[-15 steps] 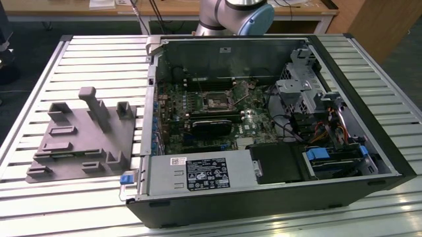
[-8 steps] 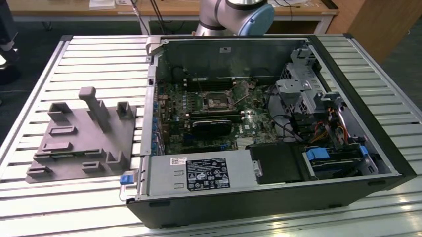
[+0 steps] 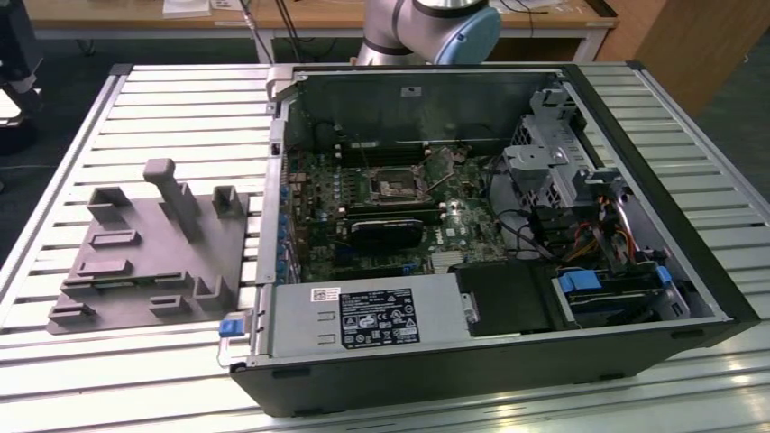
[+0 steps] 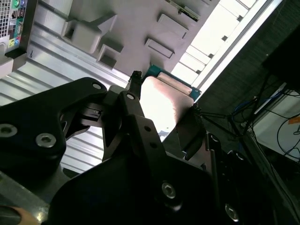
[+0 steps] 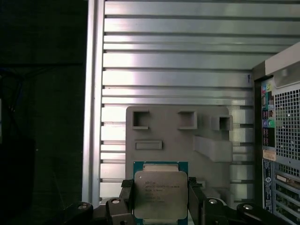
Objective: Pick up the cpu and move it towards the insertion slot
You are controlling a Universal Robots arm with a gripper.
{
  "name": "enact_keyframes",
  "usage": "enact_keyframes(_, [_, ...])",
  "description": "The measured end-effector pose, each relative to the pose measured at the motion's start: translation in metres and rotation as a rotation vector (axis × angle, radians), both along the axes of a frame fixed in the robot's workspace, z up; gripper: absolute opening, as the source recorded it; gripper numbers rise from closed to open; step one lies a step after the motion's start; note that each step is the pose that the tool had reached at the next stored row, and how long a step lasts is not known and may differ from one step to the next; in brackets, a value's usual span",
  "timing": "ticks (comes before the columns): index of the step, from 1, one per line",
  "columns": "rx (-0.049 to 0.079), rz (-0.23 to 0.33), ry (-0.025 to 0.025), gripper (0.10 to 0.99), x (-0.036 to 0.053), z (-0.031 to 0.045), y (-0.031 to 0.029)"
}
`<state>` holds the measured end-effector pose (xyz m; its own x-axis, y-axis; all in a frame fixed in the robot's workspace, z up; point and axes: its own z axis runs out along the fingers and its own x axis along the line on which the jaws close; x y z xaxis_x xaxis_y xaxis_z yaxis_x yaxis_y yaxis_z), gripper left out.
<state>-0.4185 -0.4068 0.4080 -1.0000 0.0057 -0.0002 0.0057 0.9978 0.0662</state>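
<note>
We see big open computer case (image 3: 481, 383) on metal table (image 3: 180, 108) with long slats. Grey plastic block (image 3: 144, 257) with bumps and square dips lies flat on table, beside case, on exterior view's left. Inside case: long black card (image 3: 385, 232) near middle, silver box (image 3: 301, 316) with sticker along case wall closest to us, wires (image 3: 590, 239) toward exterior view's right. Behind case, wooden desk (image 3: 96, 11). In first wrist view we see coloured plug holes (image 5: 267, 117) on case's back wall.

On the slatted table (image 3: 180, 108), fixture (image 3: 132, 262) at the exterior view's left, open case (image 3: 481, 361) beside it rightward, insertion slot (image 3: 395, 188) inside behind the card (image 3: 385, 233); in the first wrist view, cpu (image 5: 161, 194) between the jaws of the gripper (image 5: 160, 200), above the fixture
</note>
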Motion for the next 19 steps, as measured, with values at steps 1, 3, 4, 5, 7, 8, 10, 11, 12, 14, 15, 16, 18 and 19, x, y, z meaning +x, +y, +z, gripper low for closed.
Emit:
enact_keyframes(1, [0.0, 0.0, 0.0001, 0.545, 0.0009, 0.0, 0.0001])
enact_keyframes(3, [0.0, 0.0, 0.0002, 0.545, 0.0026, 0.0001, 0.0003])
enact_keyframes(4, [0.0, 0.0, 0.0001, 0.545, 0.0035, 0.0, 0.0004])
enact_keyframes(5, [0.0, 0.0, 0.0001, 0.545, 0.0043, 0.0, 0.0005])
enact_keyframes(7, [0.0, 0.0, 0.0001, 0.545, 0.0055, 0.0, 0.0007])
enact_keyframes(8, [0.0, 0.0, 0.0, 0.545, 0.0061, 0.0, 0.0008])
enact_keyframes(10, [0.0, 0.0, 0.0001, 0.545, 0.0072, 0.0001, 0.0011])
enact_keyframes(11, [0.0, 0.0, 0.0, 0.545, 0.0077, 0.0, 0.0012])
enact_keyframes(12, [0.0, 0.0, 0.0001, 0.545, 0.0083, 0.0, 0.0012])
enact_keyframes(14, [0.0, 0.0, 0.0001, 0.545, 0.0095, 0.0, 0.0014])
enact_keyframes(15, [0.0, 0.0, 0.0, 0.545, 0.0101, 0.0, 0.0015])
enact_keyframes(16, [0.0, 0.0, 0.0001, 0.545, 0.0108, 0.0, 0.0015])
enact_keyframes(18, [0.0, 0.0, 0.0001, 0.545, 0.0117, 0.0, 0.0018])
enact_keyframes(19, [0.0, 0.0, 0.0, 0.545, 0.0123, 0.0, 0.0018])
